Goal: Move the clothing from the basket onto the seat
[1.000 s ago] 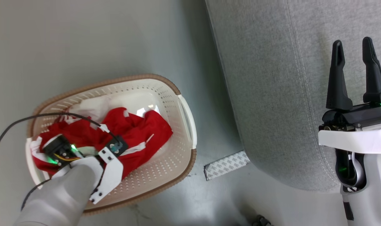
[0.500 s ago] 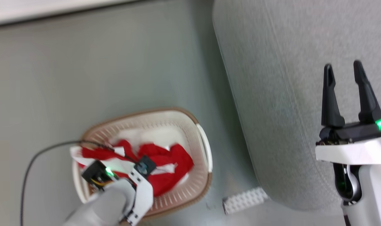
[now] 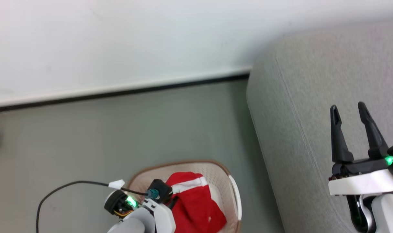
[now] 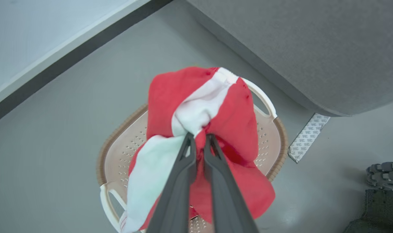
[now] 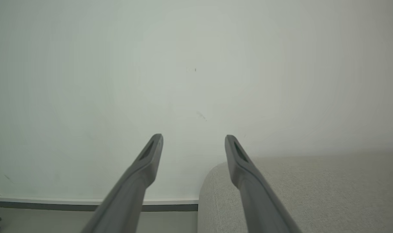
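My left gripper (image 4: 199, 137) is shut on the clothing (image 4: 229, 113), a bunched red garment with a broad white stripe. It hangs from the fingertips above the basket (image 4: 118, 145). In the head view the clothing (image 3: 196, 204) droops beside my left wrist over the cream basket (image 3: 216, 163) with its brown rim. The garment hides most of the basket's inside. The grey seat (image 3: 300, 113) stands to the basket's right. My right gripper (image 3: 348, 108) is held open over it with nothing between its fingers, and in its own view the gripper (image 5: 194, 139) faces the wall above the seat (image 5: 313, 187).
A white wall with a dark baseboard (image 3: 118, 92) runs behind the grey floor. A patterned strip of tape (image 4: 308, 137) lies on the floor between basket and seat. A black cable (image 3: 54, 191) loops off my left wrist. A dark toothed wheel (image 4: 384, 171) sits at lower right.
The head camera has swung up, so the wall now shows. My left gripper has risen with the red garment, lifting it out of the basket. The right gripper stays open.
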Robot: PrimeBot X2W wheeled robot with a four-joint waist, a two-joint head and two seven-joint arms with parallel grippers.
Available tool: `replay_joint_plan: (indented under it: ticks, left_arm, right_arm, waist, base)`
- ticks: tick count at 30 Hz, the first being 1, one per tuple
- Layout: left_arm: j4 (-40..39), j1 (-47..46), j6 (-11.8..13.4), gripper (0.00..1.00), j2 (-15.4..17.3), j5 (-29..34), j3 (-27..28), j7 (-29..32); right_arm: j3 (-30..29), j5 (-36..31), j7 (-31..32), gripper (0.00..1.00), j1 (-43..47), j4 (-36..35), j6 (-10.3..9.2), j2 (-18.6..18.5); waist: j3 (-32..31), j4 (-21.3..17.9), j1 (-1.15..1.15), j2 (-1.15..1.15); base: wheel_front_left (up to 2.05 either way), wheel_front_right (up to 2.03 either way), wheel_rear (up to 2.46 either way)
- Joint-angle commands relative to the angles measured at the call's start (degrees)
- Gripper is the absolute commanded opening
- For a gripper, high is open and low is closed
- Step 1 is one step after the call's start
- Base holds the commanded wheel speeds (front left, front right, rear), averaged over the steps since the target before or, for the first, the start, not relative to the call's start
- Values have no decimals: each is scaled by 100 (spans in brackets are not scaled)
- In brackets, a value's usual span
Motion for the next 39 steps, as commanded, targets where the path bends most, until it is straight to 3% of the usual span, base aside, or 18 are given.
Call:
replay_joint_plan:
  ticks: [1,10,21,28,39]
  left_arm:
    - [-59,108,8,0,13,-133,35,-55]
    - [-870,167,78,0,230,-391,469,-124]
    - [-2772,312,585,0,740,-434,1301,-123]
    - [-3797,-23,868,0,895,-481,1543,39]
    - [-4706,-180,1100,0,1026,-589,1678,407]
  right_arm:
    - [14,75,-17,100,118,39,-12,-58]
    - [196,471,-17,100,400,101,-12,-103]
    - [415,583,-17,100,618,210,-12,-80]
    - [974,812,-17,100,791,87,-12,-155]
    - [1476,968,-17,100,827,-4,-12,-247]
  waist:
    - [-458,309,2,0]
    - [-1030,524,2,0]
    - [-1361,562,2,0]
    - [-1471,573,2,0]
    - [-1492,564,2,0]
  base:
    - [0,0,0]
    - [0,0,0]
    - [0,0,0]
    - [0,0,0]
    - [0,0,0]
